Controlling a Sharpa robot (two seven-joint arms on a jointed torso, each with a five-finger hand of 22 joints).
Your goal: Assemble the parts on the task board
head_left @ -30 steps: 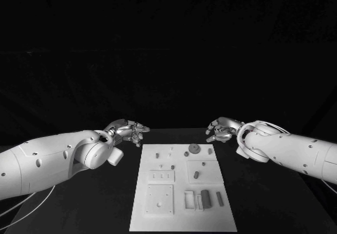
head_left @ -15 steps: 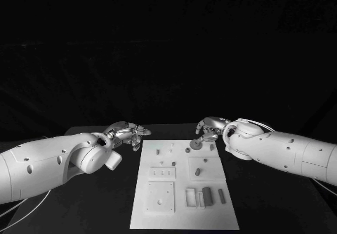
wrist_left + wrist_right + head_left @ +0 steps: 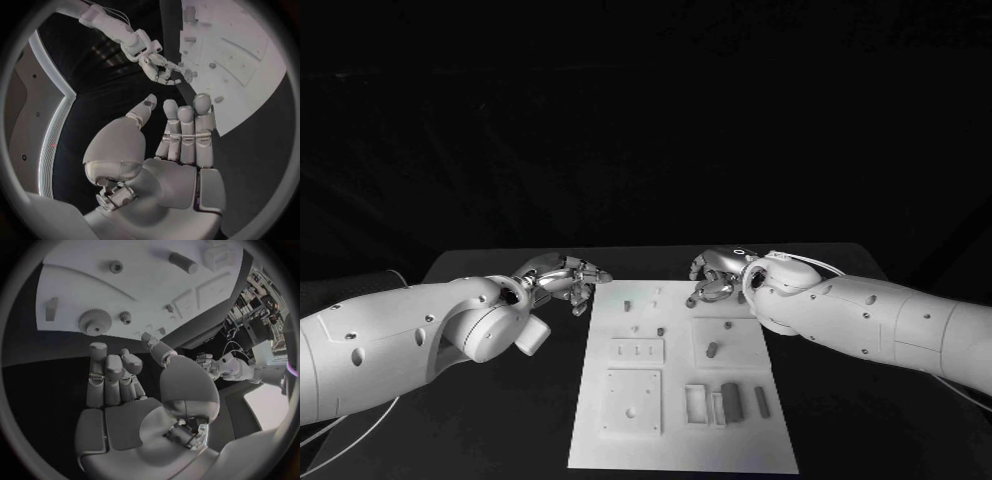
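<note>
On the left of the head view, the left hand (image 3: 568,277) hangs over the black table (image 3: 488,400) just beside the far left corner of the task board (image 3: 678,400), not touching it. In its own wrist view the left hand (image 3: 178,135) holds nothing: the fingers (image 3: 187,127) lie straight and side by side, with the thumb set a little apart from them. The task board is a long white plate in the middle of the table, running from the far edge toward the near one. Small grey parts sit on it: a peg (image 3: 627,308) and further small pieces at the far end, a short cylinder (image 3: 710,350) in a raised square section, and near the lower right a dark block (image 3: 730,399) beside a slim bar (image 3: 762,401). On the right, the right hand (image 3: 718,274) is poised over the far right corner of the board. Its wrist view shows the right hand (image 3: 119,385) empty, fingers extended close together and thumb out to the side, with a toothed gear (image 3: 94,321) and a much smaller gear (image 3: 125,317) lying on the board just beyond the fingertips, apart from them.
</note>
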